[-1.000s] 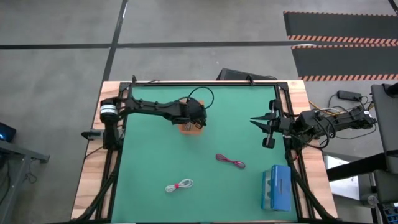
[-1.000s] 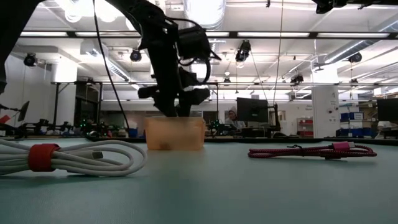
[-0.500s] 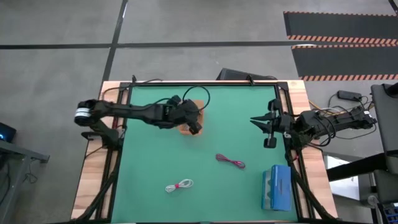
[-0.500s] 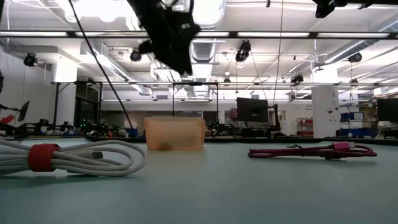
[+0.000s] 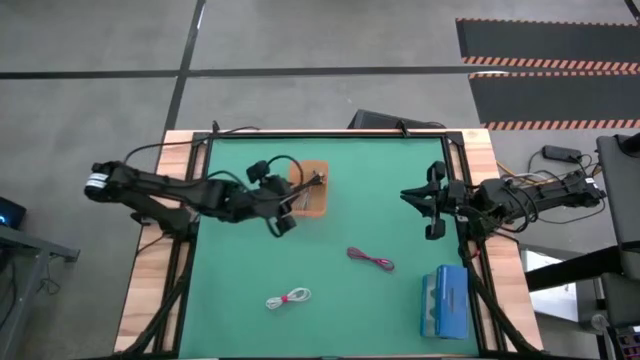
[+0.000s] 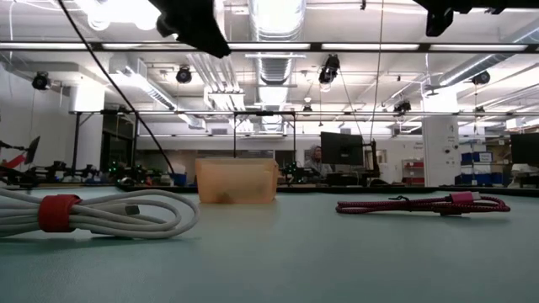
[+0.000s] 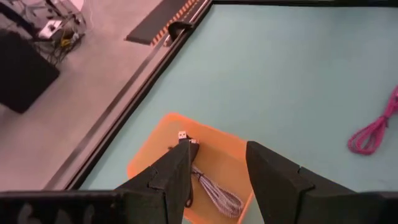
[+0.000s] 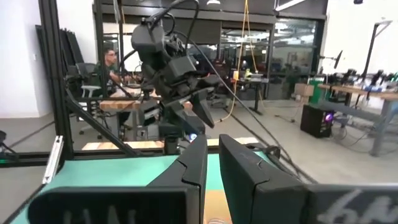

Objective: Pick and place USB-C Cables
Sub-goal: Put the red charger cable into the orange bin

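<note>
left end effector (image 5: 287, 208) released above orange bin (image 7: 152, 158) holding grey cable (image 7: 211, 190), right end effector (image 5: 421, 207) nearly clenched, red cable (image 5: 371, 260), white cable (image 5: 288, 298) on green surface (image 5: 380, 170)

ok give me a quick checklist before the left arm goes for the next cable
1. Left gripper empty and open: ok; nothing between its fingers in the left wrist view.
2. Left gripper clear of the orange bin: ok; it hangs above the bin, off to one side.
3. Cables already dropped: ok for the grey cable in the bin; a dark one beside it, cannot tell more.
4. Dark red cable free on the mat: ok, nothing touching it.
5. White cable free on the mat: ok, lying apart from the blue box.
6. Right gripper out of the way: ok, at the table's right edge, fingers nearly closed, holding nothing.
</note>
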Action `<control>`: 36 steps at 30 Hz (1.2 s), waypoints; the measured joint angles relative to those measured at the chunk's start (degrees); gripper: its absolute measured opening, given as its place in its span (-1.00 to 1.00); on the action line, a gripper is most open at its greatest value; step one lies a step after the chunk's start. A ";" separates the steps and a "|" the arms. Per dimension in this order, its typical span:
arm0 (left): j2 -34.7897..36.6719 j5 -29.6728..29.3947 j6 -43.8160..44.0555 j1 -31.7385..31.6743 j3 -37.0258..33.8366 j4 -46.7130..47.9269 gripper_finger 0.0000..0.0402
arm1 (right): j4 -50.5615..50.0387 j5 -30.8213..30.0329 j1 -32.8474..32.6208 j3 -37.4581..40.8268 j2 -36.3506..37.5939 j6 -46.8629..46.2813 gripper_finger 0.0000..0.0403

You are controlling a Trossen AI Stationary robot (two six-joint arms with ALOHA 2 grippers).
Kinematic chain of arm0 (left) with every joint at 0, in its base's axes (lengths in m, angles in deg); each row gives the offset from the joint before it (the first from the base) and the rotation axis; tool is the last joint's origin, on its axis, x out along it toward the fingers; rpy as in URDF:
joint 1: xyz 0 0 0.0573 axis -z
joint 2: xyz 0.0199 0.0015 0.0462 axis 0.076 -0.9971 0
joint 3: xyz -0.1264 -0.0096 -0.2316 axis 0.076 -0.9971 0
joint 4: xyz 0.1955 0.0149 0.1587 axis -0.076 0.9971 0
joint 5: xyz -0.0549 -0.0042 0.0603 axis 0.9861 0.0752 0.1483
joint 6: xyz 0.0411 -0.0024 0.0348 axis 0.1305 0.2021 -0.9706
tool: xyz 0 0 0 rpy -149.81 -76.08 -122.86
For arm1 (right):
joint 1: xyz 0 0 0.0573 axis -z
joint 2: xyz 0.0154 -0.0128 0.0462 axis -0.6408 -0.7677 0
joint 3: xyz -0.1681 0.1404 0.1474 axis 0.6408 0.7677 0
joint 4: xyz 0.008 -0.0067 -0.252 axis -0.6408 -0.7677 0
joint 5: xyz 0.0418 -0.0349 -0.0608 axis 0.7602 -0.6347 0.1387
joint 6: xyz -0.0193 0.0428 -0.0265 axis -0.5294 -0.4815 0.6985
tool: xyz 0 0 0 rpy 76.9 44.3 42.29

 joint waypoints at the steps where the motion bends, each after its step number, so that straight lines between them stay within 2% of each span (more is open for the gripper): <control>1: 1.09 -0.01 -0.01 0.26 -1.21 -0.29 -0.29 | -0.01 -0.02 0.00 0.00 -0.06 -0.27 -0.84; 7: 6.33 -0.18 -2.40 0.29 -6.93 -5.14 -0.29 | 0.56 0.00 0.00 0.00 -0.06 -1.80 -0.84; 13: 10.42 -0.48 -6.93 0.29 -10.88 -11.02 -0.29 | 1.03 0.00 0.00 0.00 -0.06 -12.99 -0.84; 23: 14.15 -0.92 -8.24 0.27 -15.87 -14.98 -0.29 | 7.72 0.33 -0.13 -0.58 -8.22 -12.06 -0.84; 30: 17.50 -2.13 -9.52 0.27 -17.53 -13.89 -0.29 | 2.23 0.45 -0.13 -6.75 -14.57 -16.24 -0.84; 36: 21.74 -2.11 -9.40 0.27 -20.78 -13.46 -0.29 | -12.06 0.70 -0.39 -15.33 -20.58 -24.88 -0.84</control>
